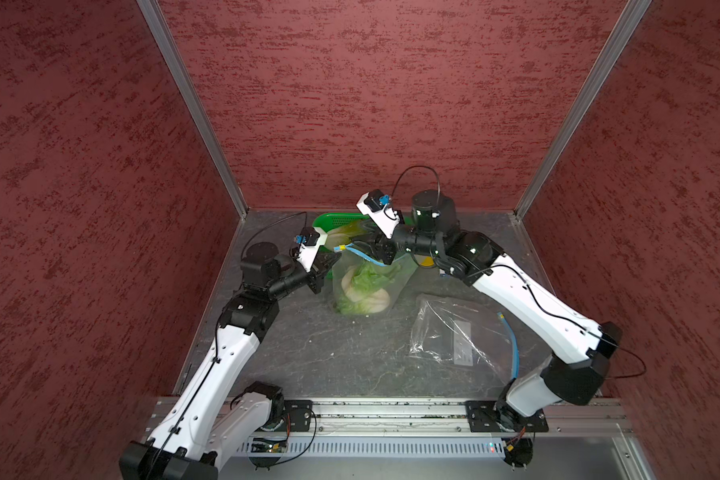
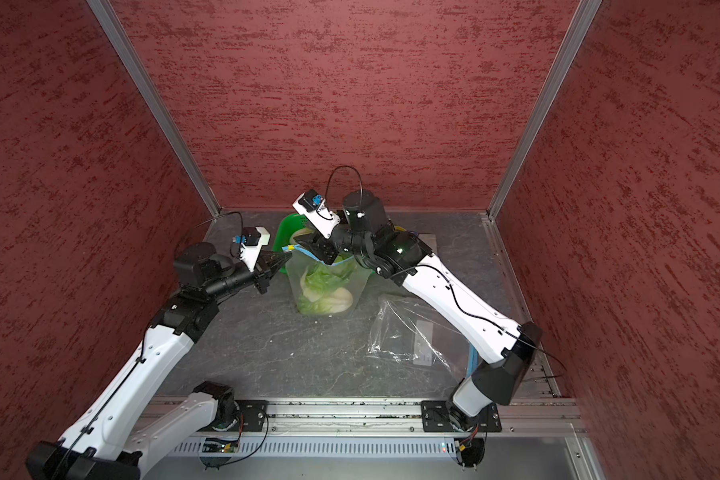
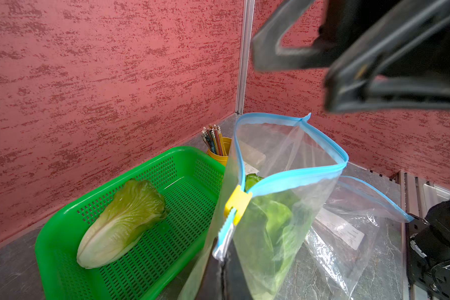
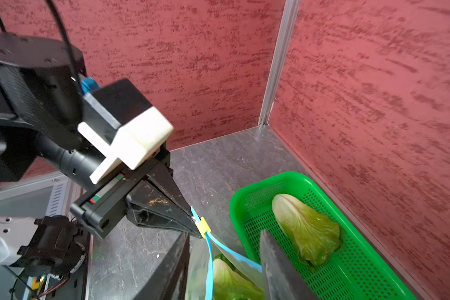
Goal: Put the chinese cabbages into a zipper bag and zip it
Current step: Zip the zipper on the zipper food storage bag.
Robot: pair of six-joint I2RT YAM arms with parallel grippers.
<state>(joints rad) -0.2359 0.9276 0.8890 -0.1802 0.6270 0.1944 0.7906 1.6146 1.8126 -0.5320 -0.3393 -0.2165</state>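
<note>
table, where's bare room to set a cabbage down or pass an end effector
Widest bare table: between the filled zipper bag, spare bag and front rail. Crowded at the back: green basket, pencil cup.

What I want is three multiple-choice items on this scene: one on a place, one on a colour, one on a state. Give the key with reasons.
1. The unbagged cabbage lies: A in the basket; B under the bag; C on top of the bag.
2. The bag's slider is: A red; B yellow; C black.
3. The bag's mouth is: A zipped shut; B folded flat; C open.
Key: 1 A, it rests on the basket's floor; 2 B, it is plainly yellow in both wrist views; 3 C, its blue rim forms a wide loop.
</note>
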